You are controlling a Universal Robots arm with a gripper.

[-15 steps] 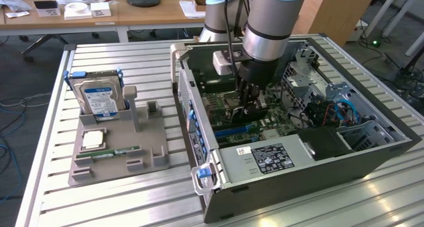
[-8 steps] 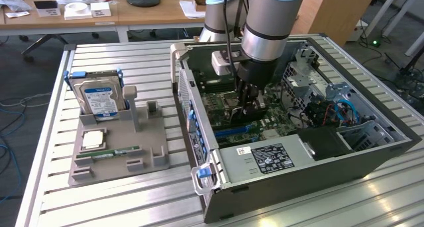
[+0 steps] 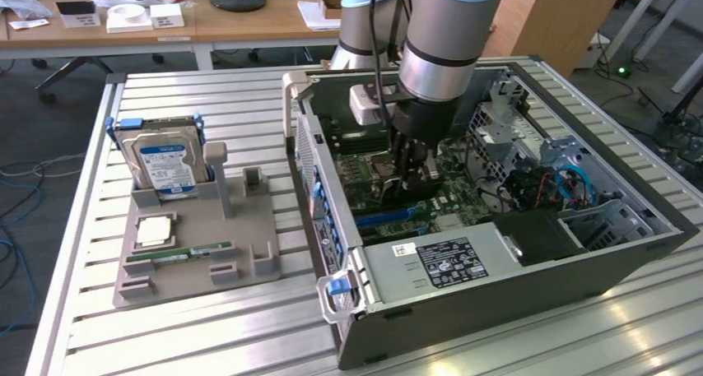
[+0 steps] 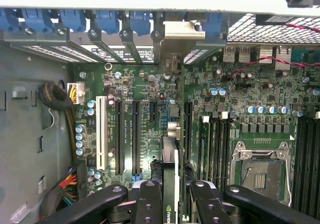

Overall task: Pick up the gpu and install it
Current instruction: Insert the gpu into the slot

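Observation:
My gripper [image 3: 412, 177] reaches down into the open computer case [image 3: 615, 252], just above the green motherboard [image 3: 462, 207]. It is shut on the gpu [image 4: 170, 156], which the wrist view shows edge-on as a thin black card between the two black fingers [image 4: 149, 204]. The card's pale metal bracket [image 4: 183, 31] sits at the case's rear slot openings, next to the blue latches. The card runs in line with the long black expansion slots [image 4: 134, 134]. Whether its edge is seated in a slot I cannot tell.
On the exterior view's left, a grey holder [image 3: 253, 244] carries a silver hard drive [image 3: 165, 160], a processor chip [image 3: 154, 230] and a green RAM stick [image 3: 176, 255]. Inside the case are the power supply [image 3: 439, 265], the processor socket [image 4: 262, 171] and cable bundles [image 3: 549, 187].

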